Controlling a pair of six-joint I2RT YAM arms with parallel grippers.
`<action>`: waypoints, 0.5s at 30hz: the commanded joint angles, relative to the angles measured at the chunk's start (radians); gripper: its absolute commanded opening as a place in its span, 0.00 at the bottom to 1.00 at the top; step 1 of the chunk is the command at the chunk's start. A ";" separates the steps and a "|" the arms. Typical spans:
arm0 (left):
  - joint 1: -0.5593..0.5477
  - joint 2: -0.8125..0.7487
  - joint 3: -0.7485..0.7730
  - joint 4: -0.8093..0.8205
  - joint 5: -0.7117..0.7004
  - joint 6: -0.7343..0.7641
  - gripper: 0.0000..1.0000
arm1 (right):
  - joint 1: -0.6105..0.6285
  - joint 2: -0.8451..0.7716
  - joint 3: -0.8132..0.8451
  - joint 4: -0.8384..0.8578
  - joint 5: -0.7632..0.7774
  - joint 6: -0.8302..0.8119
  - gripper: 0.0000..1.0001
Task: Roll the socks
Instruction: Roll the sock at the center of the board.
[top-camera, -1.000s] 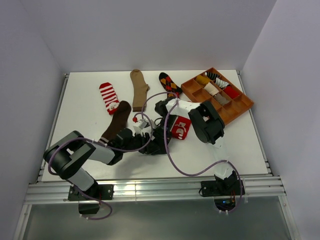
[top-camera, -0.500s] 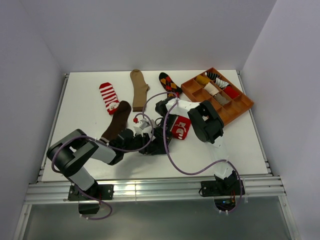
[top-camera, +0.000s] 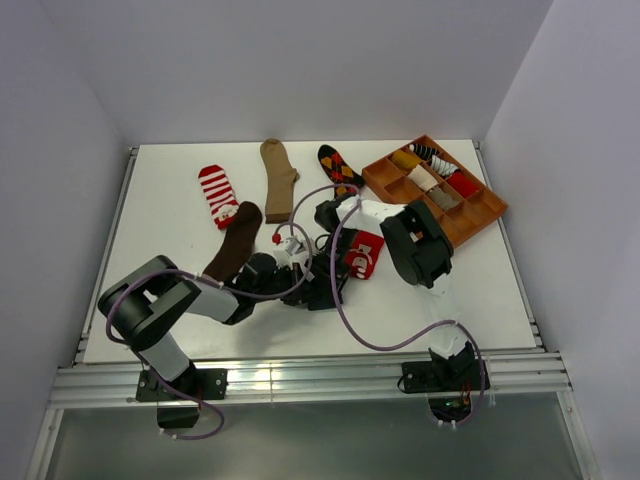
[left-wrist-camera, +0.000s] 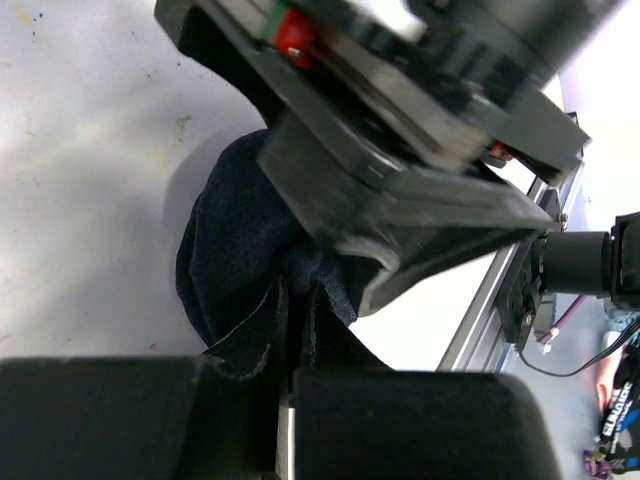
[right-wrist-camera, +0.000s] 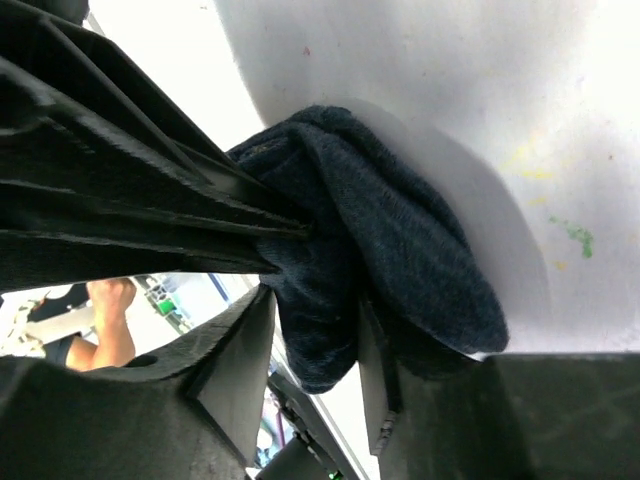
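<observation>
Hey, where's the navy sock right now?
The navy sock sits bunched on the table near its middle, pinched in the left hand, with the right hand straddling it; the red picture sock lies just right, seen from above.

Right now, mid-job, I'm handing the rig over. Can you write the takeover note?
Left pincer: shut on the navy sock, bunched at mid-table.
Right pincer: fingers either side of the same sock; grip unclear.
Done: several rolled socks sit in the tray.
Left: finish this roll. Then the red picture sock, dark brown sock, red-white striped sock, tan sock and black argyle sock, all lying flat.
</observation>
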 joint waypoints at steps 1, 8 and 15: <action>-0.022 0.055 0.008 -0.196 -0.048 -0.016 0.00 | -0.010 -0.018 -0.027 0.195 0.147 -0.034 0.47; -0.020 0.102 0.051 -0.267 -0.066 -0.034 0.00 | -0.036 -0.081 -0.049 0.204 0.126 -0.040 0.53; -0.022 0.153 0.086 -0.321 -0.071 -0.042 0.00 | -0.065 -0.152 -0.096 0.234 0.120 -0.041 0.56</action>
